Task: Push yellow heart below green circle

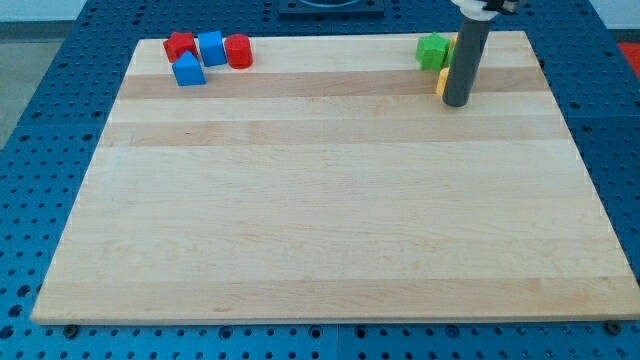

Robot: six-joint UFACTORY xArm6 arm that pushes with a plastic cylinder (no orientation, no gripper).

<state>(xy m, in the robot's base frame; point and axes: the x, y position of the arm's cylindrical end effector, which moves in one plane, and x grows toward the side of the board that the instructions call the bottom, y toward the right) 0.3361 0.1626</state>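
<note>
Contact stage: my tip (457,103) touches a yellow block (442,81), shape mostly hidden, just below a green block (432,50) at the desk's (320,220) top right; no gripper fitted. Next, I'd nudge gently.

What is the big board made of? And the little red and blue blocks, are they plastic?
The board looks like pale wood with a smooth matte finish: long grain stripes run across it. The red blocks and blue blocks look like plastic, probably: solid bright colour, smooth, slightly shiny faces. My tip looks like dark matte plastic or rubber; I can't tell.
</note>
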